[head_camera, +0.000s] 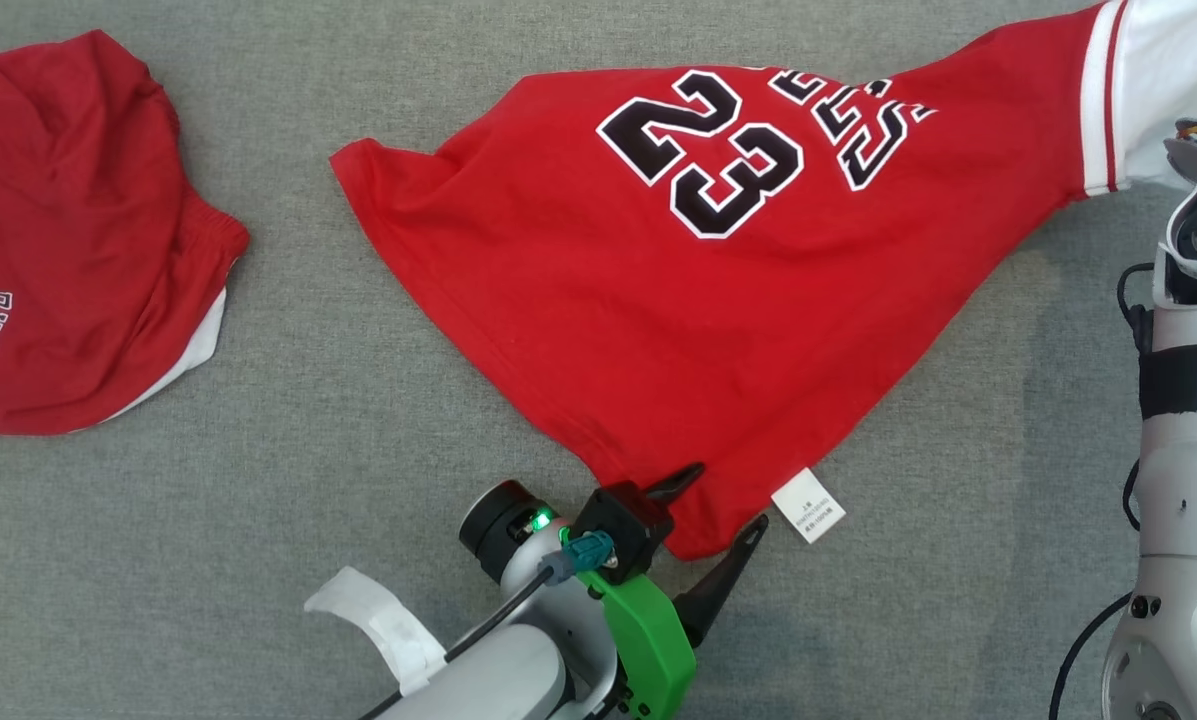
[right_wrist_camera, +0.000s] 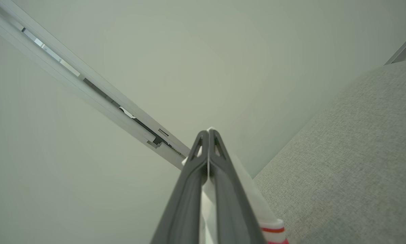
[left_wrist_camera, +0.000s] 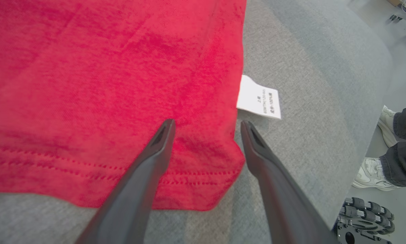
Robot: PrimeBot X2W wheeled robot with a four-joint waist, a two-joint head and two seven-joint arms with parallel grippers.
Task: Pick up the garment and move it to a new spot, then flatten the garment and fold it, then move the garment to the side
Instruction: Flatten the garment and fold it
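The garment (head_camera: 658, 300) is a red jersey with a black-and-white 23, spread across the grey surface and pulled up at its far right end. My left gripper (head_camera: 726, 500) is open, its fingers straddling the jersey's near bottom corner (left_wrist_camera: 203, 169), beside a white care label (left_wrist_camera: 258, 98). My right gripper (right_wrist_camera: 208, 135) is shut on the jersey's white sleeve trim (right_wrist_camera: 270, 225), lifted above the surface. In the head view the right arm (head_camera: 1183, 400) runs up the right edge to the white, red-striped sleeve (head_camera: 1133, 90).
A second red garment (head_camera: 68, 230) with white lettering lies crumpled at the left. The grey padded surface (head_camera: 308, 400) ends at the right, where a person's shoes (left_wrist_camera: 372, 173) and a wheeled base (left_wrist_camera: 362, 217) stand on the floor.
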